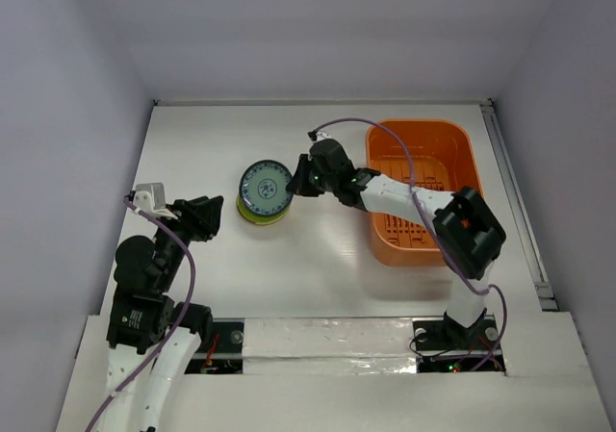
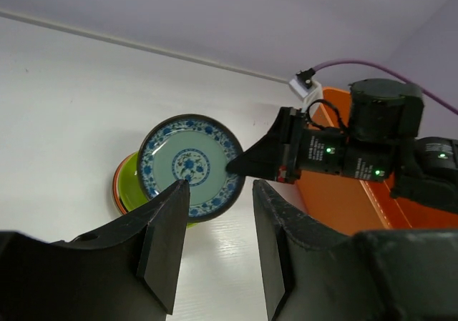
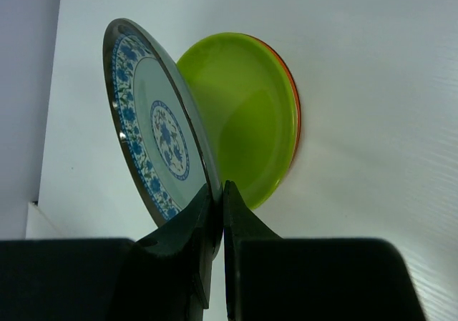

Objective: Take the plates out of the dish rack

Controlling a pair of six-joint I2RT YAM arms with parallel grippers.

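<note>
My left claw [image 1: 199,216] hangs over the left part of the white tabletop [image 1: 318,259], its two jaws spread with nothing between them, facing the stack. Just right of it, a glossy yellow-green round plate [image 3: 247,131] lies on an orange-red round plate [image 3: 295,114]. Over these a round plate with a blue-and-white patterned face [image 1: 265,188] sits tilted, at an angle to the green one. My right claw [image 3: 220,192] pinches its right-hand rim. Further right stands the orange plastic rectangular dish rack [image 1: 419,122], apart from the stack.
</note>
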